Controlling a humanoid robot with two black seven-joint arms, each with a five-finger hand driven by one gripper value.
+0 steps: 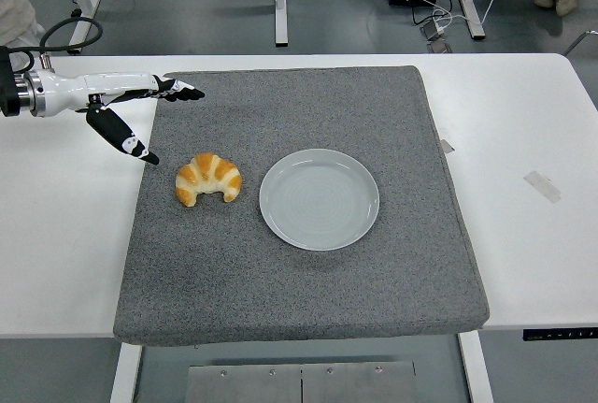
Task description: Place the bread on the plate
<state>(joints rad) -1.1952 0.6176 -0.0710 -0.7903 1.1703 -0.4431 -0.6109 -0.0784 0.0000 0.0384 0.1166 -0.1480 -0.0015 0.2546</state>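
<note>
The croissant-shaped bread (208,179) is golden orange with paler cream bands. The plate (319,199) is plain pale grey-white. The mat (308,263) is speckled dark grey, the table (523,235) white. The left hand (126,108) is white with black fingers.

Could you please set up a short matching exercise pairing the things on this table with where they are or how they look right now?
Column one:
1. golden crescent-shaped bread
2. round pale grey plate
3. robot's black-and-white left hand
4. strip of clear tape

Column two:
A. bare, at the grey mat's middle
B. open, above the mat's left edge
C. on the white table, right of the mat
D. on the mat, left of the plate

Pairs: 1-D, 2-A, 3-B, 4-C
</note>
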